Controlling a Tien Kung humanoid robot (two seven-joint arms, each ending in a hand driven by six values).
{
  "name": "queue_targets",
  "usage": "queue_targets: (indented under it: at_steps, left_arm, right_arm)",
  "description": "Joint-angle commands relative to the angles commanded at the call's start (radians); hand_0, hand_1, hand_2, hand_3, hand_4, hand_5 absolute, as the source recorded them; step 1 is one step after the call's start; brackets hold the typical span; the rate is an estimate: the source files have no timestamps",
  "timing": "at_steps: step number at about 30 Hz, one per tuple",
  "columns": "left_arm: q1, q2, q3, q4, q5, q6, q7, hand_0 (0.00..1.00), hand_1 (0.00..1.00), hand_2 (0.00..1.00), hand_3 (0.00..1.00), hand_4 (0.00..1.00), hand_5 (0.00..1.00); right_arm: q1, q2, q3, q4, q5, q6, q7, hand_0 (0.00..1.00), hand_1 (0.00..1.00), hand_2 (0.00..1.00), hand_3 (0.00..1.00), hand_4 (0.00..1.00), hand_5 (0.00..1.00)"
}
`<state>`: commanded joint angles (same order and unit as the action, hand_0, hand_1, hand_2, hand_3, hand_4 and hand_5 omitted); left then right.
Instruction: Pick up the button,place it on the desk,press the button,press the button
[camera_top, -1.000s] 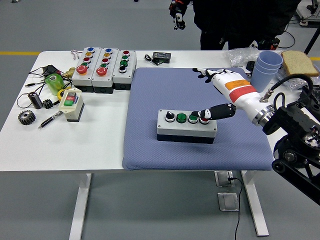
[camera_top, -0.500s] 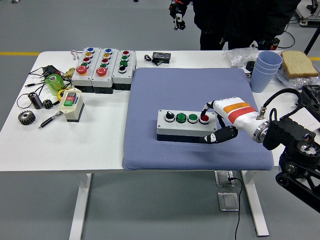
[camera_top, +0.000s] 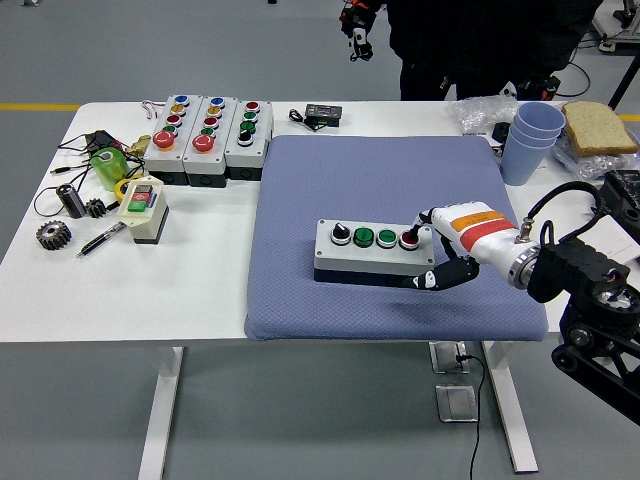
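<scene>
Button box (camera_top: 373, 251) sits on the blue mat (camera_top: 300, 190) mid-bench, right robot hand (camera_top: 440, 250) at its right end, pressing now: a finger onto a button.

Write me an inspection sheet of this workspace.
Surface: white table with a blue mat.
Job's things: button box lying flat on the mat.
Clutter: three more button boxes, gears, cups, bread.
Hands: right hand presses the box's red button; left not in view.
Cables: black cable under the table.
Surroundings: person at the far side.
</scene>
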<state>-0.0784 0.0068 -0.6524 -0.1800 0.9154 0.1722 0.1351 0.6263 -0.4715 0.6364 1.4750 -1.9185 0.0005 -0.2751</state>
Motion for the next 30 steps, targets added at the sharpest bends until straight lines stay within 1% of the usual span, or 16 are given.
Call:
queue_targets:
  at_steps: [4, 5, 8, 11, 16, 19, 27, 30]
  left_arm:
    - [0.000, 0.000, 0.002, 0.000, -0.002, 0.000, 0.000, 0.622, 0.658, 0.678, 0.595, 0.335, 0.639]
    - [-0.001, 0.000, 0.005, 0.000, -0.007, 0.000, -0.001, 0.622, 0.658, 0.678, 0.595, 0.334, 0.638]
    - [-0.001, 0.001, 0.010, 0.000, -0.015, 0.000, -0.003, 0.622, 0.658, 0.678, 0.595, 0.334, 0.638]
    - [-0.003, 0.002, 0.013, 0.000, -0.015, 0.000, -0.003, 0.622, 0.658, 0.678, 0.595, 0.335, 0.637]
    - [-0.004, 0.002, 0.010, 0.000, -0.010, -0.001, -0.001, 0.622, 0.658, 0.678, 0.595, 0.335, 0.637]
    - [-0.004, 0.002, 0.010, 0.000, -0.011, -0.002, -0.001, 0.622, 0.659, 0.678, 0.595, 0.335, 0.637]
    - [-0.005, 0.003, 0.017, 0.000, -0.023, -0.001, -0.004, 0.622, 0.658, 0.678, 0.595, 0.334, 0.636]
    - [-0.005, 0.003, 0.015, 0.000, -0.021, -0.001, -0.003, 0.622, 0.658, 0.677, 0.596, 0.334, 0.636]
  right_arm:
    - [0.002, 0.003, -0.011, -0.011, -0.002, 0.004, -0.005, 0.099, 0.002, 0.160, 0.656, 0.998, 0.529]
    - [0.002, 0.004, -0.009, -0.011, -0.004, 0.000, -0.006, 0.099, 0.002, 0.161, 0.656, 0.994, 0.560]
    - [0.003, 0.007, 0.004, -0.003, -0.008, -0.014, -0.003, 0.099, 0.002, 0.161, 0.656, 0.994, 0.560]
    - [0.009, 0.015, 0.032, 0.024, -0.019, -0.036, 0.001, 0.100, 0.002, 0.161, 0.654, 0.992, 0.561]
    - [0.025, 0.041, 0.036, 0.049, -0.028, -0.034, -0.004, 0.100, 0.002, 0.161, 0.654, 0.992, 0.561]
    - [0.031, 0.061, 0.017, 0.037, -0.028, -0.027, -0.008, 0.098, 0.002, 0.161, 0.654, 0.993, 0.560]
    - [0.032, 0.078, -0.012, 0.000, -0.023, -0.020, -0.012, 0.099, 0.002, 0.161, 0.654, 0.993, 0.560]
    - [0.028, 0.092, -0.012, -0.020, -0.035, -0.025, -0.012, 0.098, 0.002, 0.161, 0.653, 0.994, 0.561]
